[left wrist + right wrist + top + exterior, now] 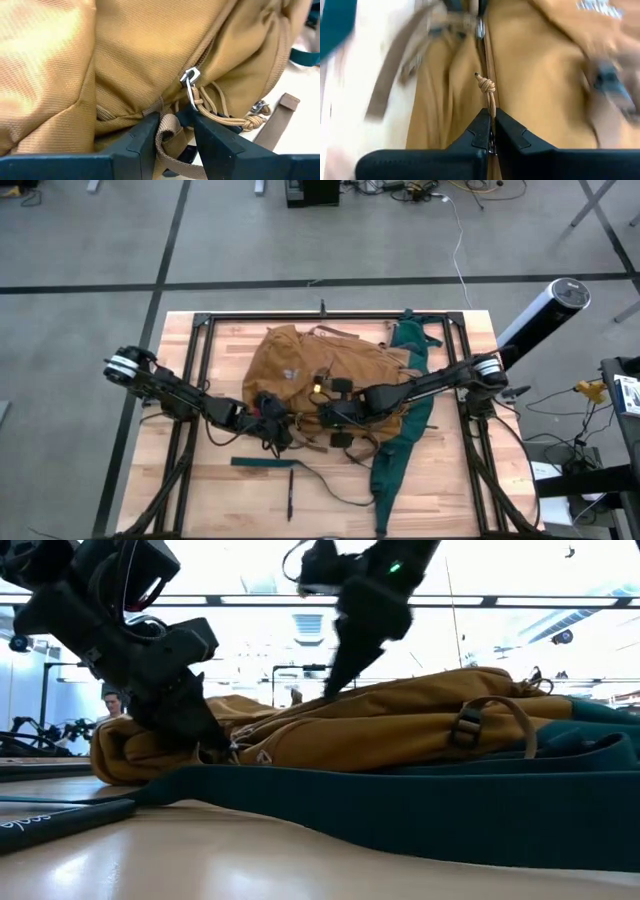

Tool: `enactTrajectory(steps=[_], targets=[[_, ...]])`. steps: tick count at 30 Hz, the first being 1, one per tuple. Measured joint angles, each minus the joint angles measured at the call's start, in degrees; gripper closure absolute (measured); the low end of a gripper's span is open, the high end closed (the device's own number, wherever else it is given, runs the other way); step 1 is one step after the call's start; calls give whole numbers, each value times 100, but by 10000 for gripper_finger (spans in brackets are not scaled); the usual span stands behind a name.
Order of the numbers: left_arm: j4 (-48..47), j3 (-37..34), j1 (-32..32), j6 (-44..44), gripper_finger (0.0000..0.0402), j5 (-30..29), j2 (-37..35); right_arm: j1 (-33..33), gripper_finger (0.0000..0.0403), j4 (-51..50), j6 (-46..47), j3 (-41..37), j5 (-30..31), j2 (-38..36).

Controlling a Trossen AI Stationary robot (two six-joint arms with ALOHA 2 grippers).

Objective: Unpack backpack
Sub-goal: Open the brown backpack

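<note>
the task looks barely begun: the backpack (335, 385) lies flat mid-table, zip apparently not yet drawn, nothing taken out that shows. the right gripper (491, 131), fingers pressed together, pinches the knotted zip cord (487, 87); the left gripper (168, 129) clamps a tan webbing loop (166, 125) beside the metal zip pull (190, 80), likely steadying the bag. a pen (291, 492) lies near the front edge of the wooden table (450, 490). beyond are grey floor, cables and bright ceiling lights.

No legible text. Small light print patch on backpack (290, 372) top face: unreadable. White script on dark strip (45, 823) near table's (450, 490) front edge: unreadable.
</note>
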Motion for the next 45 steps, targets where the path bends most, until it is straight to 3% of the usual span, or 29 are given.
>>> enactTrajectory(steps=[8, 12, 17, 21, 25, 29, 33, 40, 45], targets=[[-542, 7, 0, -161, 285, -17, -56, 458, 402, -1965, 984, -246, 462, -1036], [-804, -7, 8, 59, 285, 121, -329, 619, 403, -2020, 1449, -880, 472, -1720], [-1048, -35, 11, 707, 285, 14, -1295, 662, 403, -1126, 1891, -1819, 487, -2374], [-39, -3, 10, 1406, 285, -58, -2055, 662, 403, -239, 1957, -2335, 240, -2590], [1498, 48, -2, 2390, 285, -11, -2185, 661, 402, 185, 1985, -2470, 207, -2572], [2365, 315, 46, 3130, 285, -36, -1550, 662, 402, 340, 1868, -2392, 198, -2469], [2279, 1012, 137, 3349, 285, -31, -460, 659, 402, 399, 1652, -2222, 205, -2442], [1290, 2869, 464, 3901, 285, -3, 1367, 660, 402, 411, 1391, -2107, 201, -2439], [396, 4159, 573, 4263, 285, 487, 2197, 662, 402, 382, 1387, -2111, 198, -2439]])
